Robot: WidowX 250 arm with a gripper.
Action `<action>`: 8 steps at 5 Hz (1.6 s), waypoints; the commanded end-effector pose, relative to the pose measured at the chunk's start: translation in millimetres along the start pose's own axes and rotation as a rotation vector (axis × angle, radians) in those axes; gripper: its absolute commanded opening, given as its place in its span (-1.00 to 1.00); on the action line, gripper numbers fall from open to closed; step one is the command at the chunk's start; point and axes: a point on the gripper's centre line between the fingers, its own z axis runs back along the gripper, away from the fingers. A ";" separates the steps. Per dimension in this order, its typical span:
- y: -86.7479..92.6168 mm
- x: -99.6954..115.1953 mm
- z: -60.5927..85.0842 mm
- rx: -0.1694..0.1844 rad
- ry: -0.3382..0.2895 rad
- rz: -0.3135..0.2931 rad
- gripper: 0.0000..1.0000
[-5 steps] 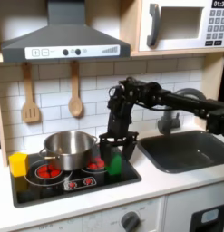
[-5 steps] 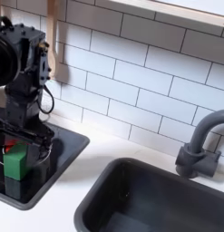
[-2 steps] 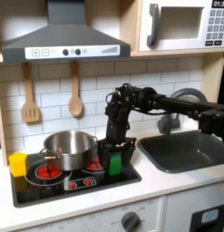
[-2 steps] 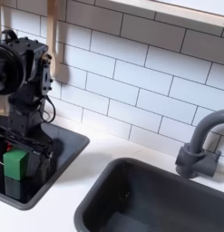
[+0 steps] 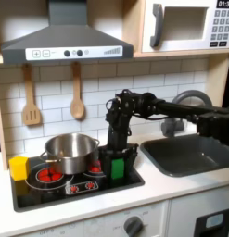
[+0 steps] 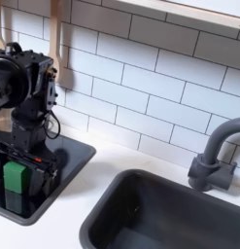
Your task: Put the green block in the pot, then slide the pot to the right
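Change since a second ago: lower now, the gripper (image 5: 116, 159) has come down from above the stove until its fingers flank the green block (image 5: 117, 168); nothing else on the counter has shifted.
Green block: sits upright on the black stove top (image 5: 134, 174), near the front corner on the first exterior view's right, well apart from the pot and outside it.
Gripper: fingers straddle the block, one on each side in the second exterior view (image 6: 22, 167), where the block (image 6: 15, 177) shows between them; whether they already press it or only bracket it cannot be told from either view.
Pot: shiny metal pot (image 5: 69, 151) stands on the burner toward the first exterior view's left, nothing green inside, apparently not yet moved.
Bystanders: a yellow block (image 5: 18, 168) rests at the stove's far edge on the first exterior view's left; wooden utensils hang on the tile wall; the sink (image 5: 190, 153) lies on the first exterior view's right.
Progress: early, judging by the layout; the grasp looks about to be made.
Left to do: lift the block, drop it in the pot, then slide the pot.
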 end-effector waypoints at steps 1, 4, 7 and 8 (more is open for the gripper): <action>-0.3 0.6 -4.2 -0.005 0.018 -0.001 1.00; -0.5 -4.4 0.9 -0.006 -0.004 -0.010 -1.00; -4.5 -20.7 43.1 -0.029 -0.124 -0.059 -1.00; -7.2 -24.4 61.5 -0.039 -0.172 -0.064 -1.00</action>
